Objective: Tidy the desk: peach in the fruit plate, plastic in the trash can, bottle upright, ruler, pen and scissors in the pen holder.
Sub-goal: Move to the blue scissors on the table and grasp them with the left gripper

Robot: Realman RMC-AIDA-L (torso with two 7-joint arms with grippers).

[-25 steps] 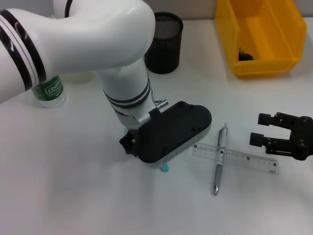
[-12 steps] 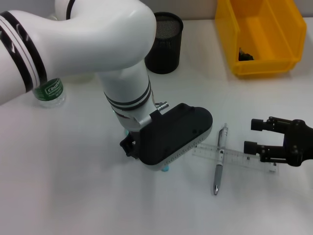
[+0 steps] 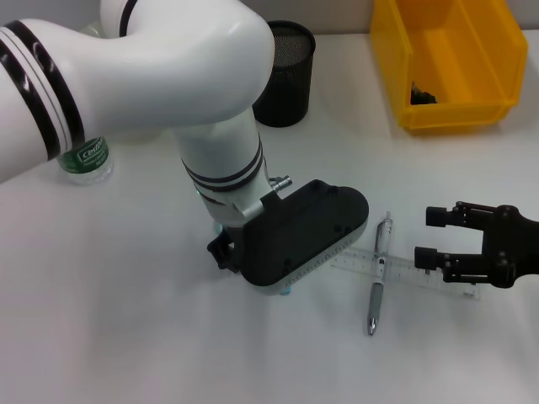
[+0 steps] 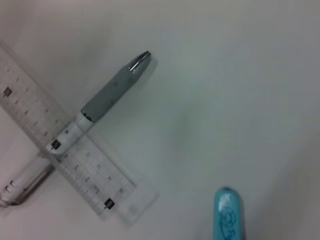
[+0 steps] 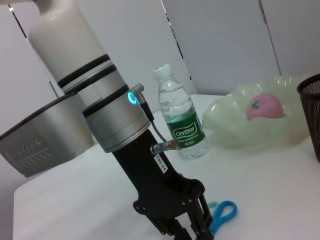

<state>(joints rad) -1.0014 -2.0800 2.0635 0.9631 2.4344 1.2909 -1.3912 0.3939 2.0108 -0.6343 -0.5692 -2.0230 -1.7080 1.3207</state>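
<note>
Progress looked roughly half done. Peach (image 5: 265, 106) already sat in the fruit plate (image 5: 235, 127), and the bottle (image 5: 179, 121) stood upright beside it. A dark scrap lay in the yellow trash can (image 3: 472, 109), probably the plastic, though too small to tell. Pen holder (image 3: 283, 74) stood at the back of the desk; its inside was not readable from the head view.

Stationery was all still out. Ruler (image 3: 396, 268) lay across the top of the pen (image 3: 378, 273), touching. Scissors (image 5: 222, 214), blue-handled, lay on the desk under the left arm, between the left gripper's fingers.

Left gripper was down low at the scissors; whether its fingers were apart or closed could not be told. Right gripper (image 3: 438, 236) hovered at the far end of the ruler with its fingers spread, holding nothing.

Judged remaining: scissors, ruler and pen each into the pen holder.
</note>
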